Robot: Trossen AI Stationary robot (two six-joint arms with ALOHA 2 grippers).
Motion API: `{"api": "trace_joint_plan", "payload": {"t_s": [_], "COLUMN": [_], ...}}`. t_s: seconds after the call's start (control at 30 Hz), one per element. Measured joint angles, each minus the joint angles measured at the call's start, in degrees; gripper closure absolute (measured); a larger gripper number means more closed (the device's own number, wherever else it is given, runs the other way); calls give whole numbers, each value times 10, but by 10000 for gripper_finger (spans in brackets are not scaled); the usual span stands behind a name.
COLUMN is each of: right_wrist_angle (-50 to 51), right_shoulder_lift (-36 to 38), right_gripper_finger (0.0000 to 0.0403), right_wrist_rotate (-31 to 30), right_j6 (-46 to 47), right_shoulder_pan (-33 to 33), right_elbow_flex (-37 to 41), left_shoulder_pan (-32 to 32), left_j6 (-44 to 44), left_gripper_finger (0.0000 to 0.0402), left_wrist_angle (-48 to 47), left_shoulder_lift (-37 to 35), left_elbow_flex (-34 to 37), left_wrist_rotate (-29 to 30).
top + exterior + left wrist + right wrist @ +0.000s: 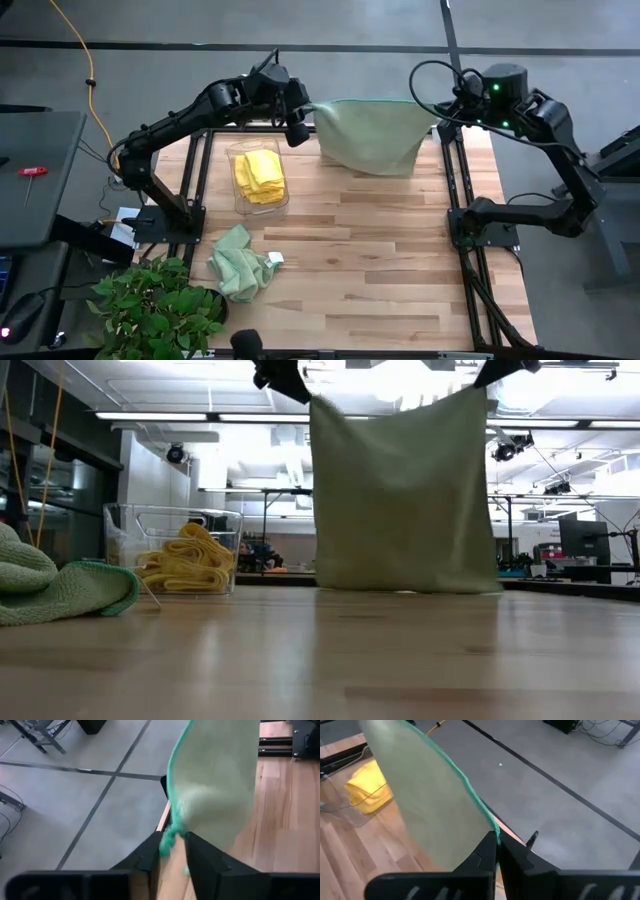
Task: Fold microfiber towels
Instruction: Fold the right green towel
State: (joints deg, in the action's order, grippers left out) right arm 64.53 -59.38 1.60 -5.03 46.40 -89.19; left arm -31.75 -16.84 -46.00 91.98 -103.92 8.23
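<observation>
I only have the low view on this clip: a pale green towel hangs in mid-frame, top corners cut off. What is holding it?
Observer: Both arms. The left gripper has its jaws slightly open around one top corner of the hanging green towel.
Operator: And the other corner?
Observer: The right gripper pinches it, jaws shut on the towel's edge.
Operator: Where on the table is this happening?
Observer: In the high view, the towel is stretched between the arms along the table's far edge.
Operator: Is the bin of yellow towels near it?
Observer: The clear bin with the yellow towels sits just left of the hanging towel, with the crumpled green towel nearer the plant.
</observation>
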Motion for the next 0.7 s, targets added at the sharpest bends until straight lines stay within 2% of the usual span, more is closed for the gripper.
{"api": "trace_joint_plan", "payload": {"t_s": [0.17, 0.4, 0.5, 0.7], "right_wrist_angle": [0, -1, 0, 20], "right_shoulder_lift": [-6, -23, -27, -35], "right_gripper_finger": [403, 403, 403, 403], "right_wrist_rotate": [10, 25, 40, 123], "right_j6": [-13, -25, -25, -25], "right_shoulder_pan": [5, 5, 5, -4], "right_elbow_flex": [0, 0, 0, 0], "left_shoulder_pan": [0, -4, -4, 7], "left_j6": [-13, -2, 19, 43], "left_gripper_finger": [293, 350, 359, 318], "left_wrist_angle": [-1, -1, 0, -1], "left_shoulder_lift": [0, 11, 18, 64], "left_elbow_flex": [0, 0, 0, 0], "left_wrist_rotate": [-2, -2, -22, -69]}}
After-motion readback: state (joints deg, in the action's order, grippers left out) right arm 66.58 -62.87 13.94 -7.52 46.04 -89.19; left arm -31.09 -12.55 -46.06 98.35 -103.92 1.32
